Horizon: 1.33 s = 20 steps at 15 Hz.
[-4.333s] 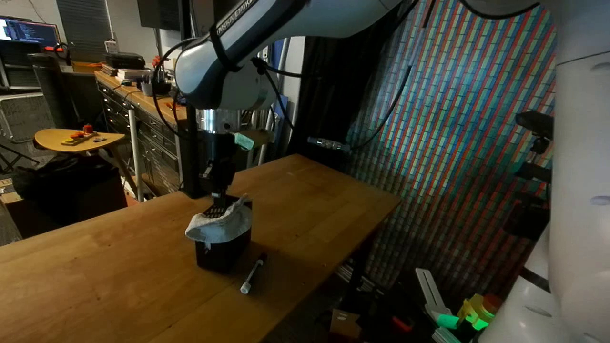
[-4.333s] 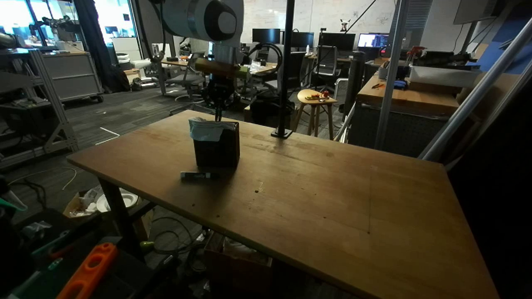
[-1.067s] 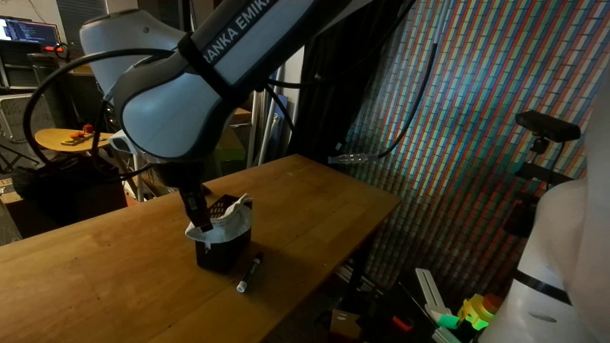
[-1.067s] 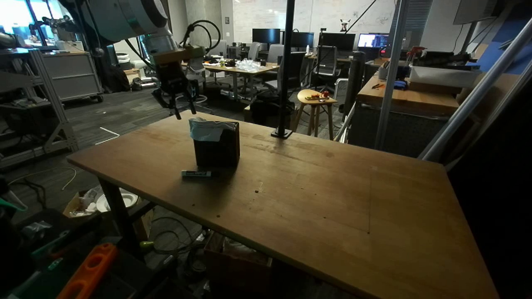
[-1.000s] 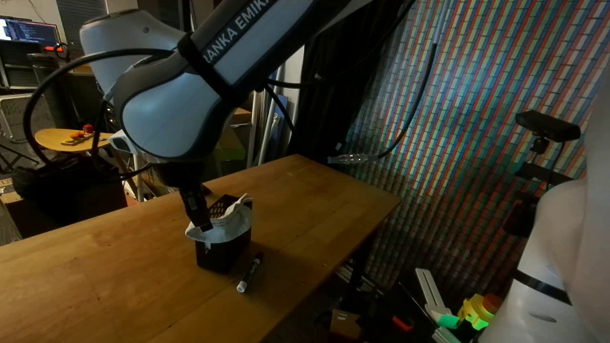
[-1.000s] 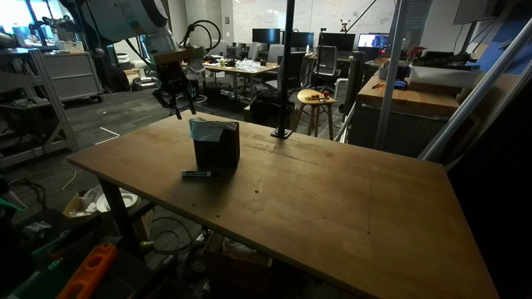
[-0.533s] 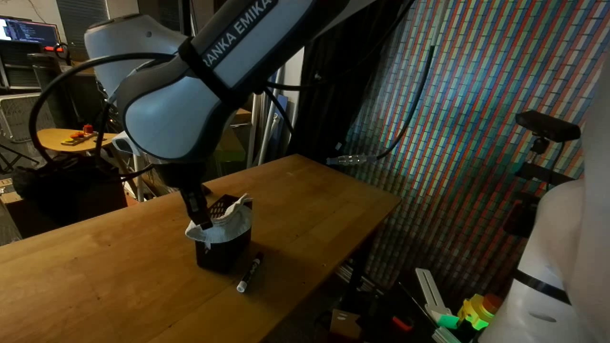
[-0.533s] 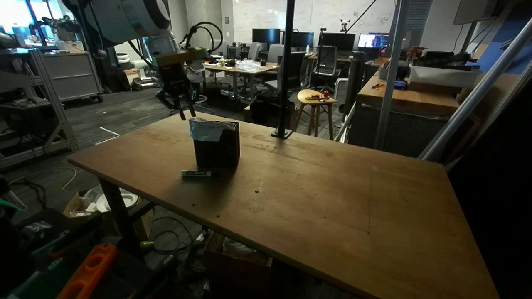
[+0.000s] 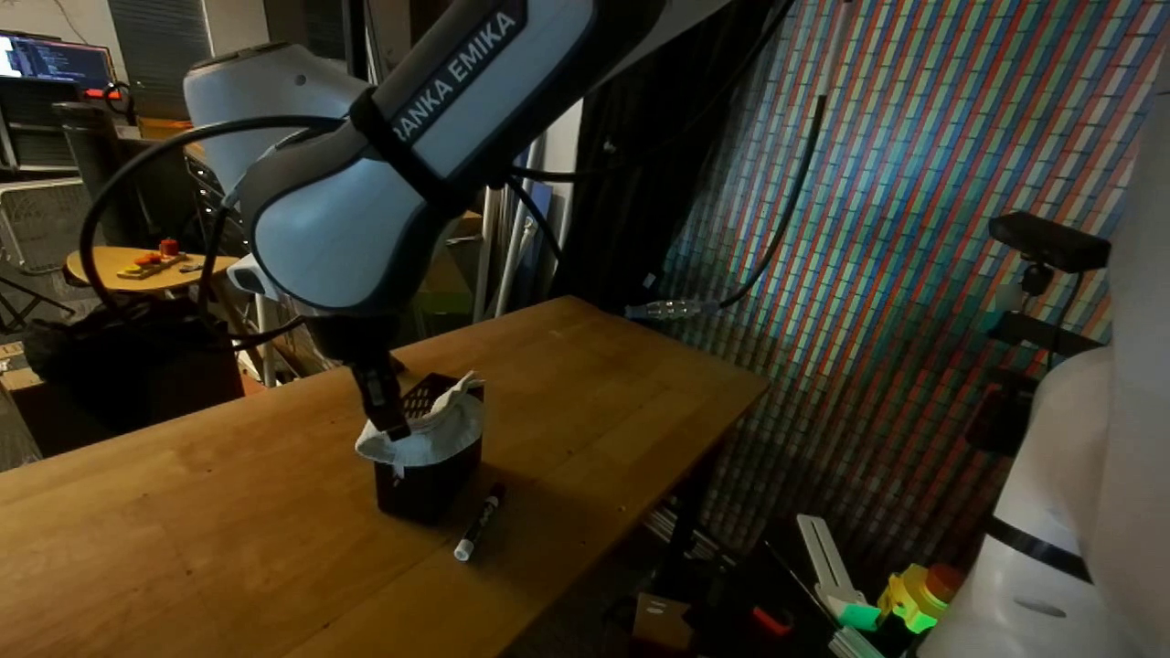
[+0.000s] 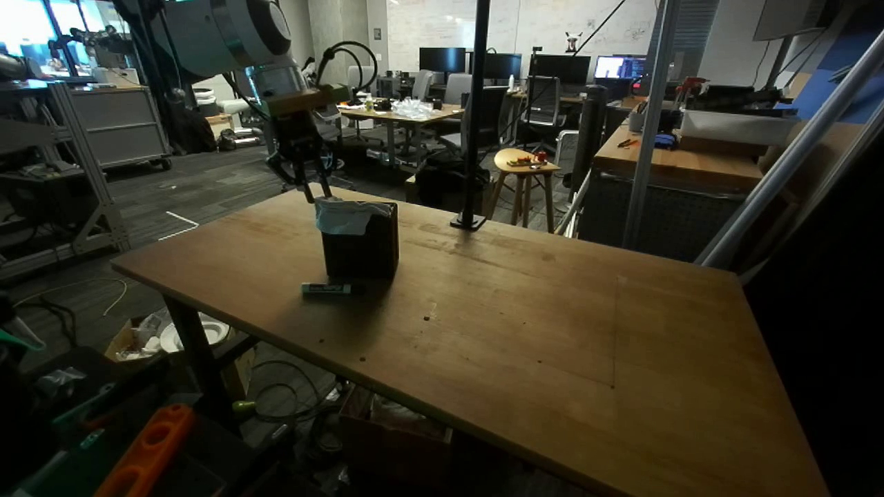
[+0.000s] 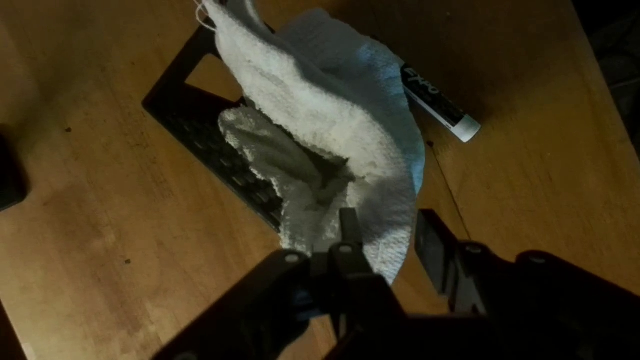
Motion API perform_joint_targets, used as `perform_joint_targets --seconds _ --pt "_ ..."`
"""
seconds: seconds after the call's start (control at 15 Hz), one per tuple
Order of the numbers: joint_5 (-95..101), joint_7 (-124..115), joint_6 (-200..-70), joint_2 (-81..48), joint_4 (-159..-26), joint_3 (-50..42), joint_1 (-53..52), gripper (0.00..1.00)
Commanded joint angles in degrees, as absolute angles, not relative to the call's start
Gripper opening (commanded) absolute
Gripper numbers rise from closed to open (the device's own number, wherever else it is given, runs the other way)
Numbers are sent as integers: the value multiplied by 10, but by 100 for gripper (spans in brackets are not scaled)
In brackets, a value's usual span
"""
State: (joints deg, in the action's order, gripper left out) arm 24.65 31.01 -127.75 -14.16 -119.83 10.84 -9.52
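A white towel (image 11: 345,120) drapes over the rim of a black box (image 9: 420,498) with perforated sides. The box stands upright on the table in both exterior views. My gripper (image 11: 387,222) leans in tilted at the cloth-covered side of the box top, its jaws part-way apart. In the wrist view the left finger (image 11: 351,227) is over the towel and the right finger (image 11: 432,245) over bare wood past its edge. Whether either touches the towel I cannot tell. Nothing is gripped. Beside the box lies an Expo marker (image 10: 327,289), its far end hidden by the towel in the wrist view.
The wooden table (image 10: 552,331) carries a black post (image 10: 469,219) on its far edge. A small stool (image 10: 526,162) with toys and a dark drawer cabinet (image 10: 677,179) stand beyond. Boxes and clutter lie on the floor below the front edge.
Over the last second the jaws have narrowed and the gripper has crept toward the box. Several seconds ago it stood vertical over the box top; the marker has shifted slightly since.
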Motion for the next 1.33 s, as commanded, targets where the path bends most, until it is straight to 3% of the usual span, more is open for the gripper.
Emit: perform_joint_targets --seconds 0.0,0.07,0.13,0.33,0.53,0.6,0.8,1.27 --pt "239 315 -1289 -148 -1188 107 -90 47" --pt "237 315 -1290 -149 -1188 107 -89 45" --pt "236 315 -1291 -149 -1189 107 -88 49" --pt "233 314 -1293 -151 -1189 106 -86 16" --pt "231 315 -1291 -150 -1189 105 -84 6" --pt "230 315 -1290 -150 -1188 105 -83 11" --pt "226 319 -1290 -149 -1188 105 -80 14" --pt "204 324 -1296 -144 -1183 85 -49 12"
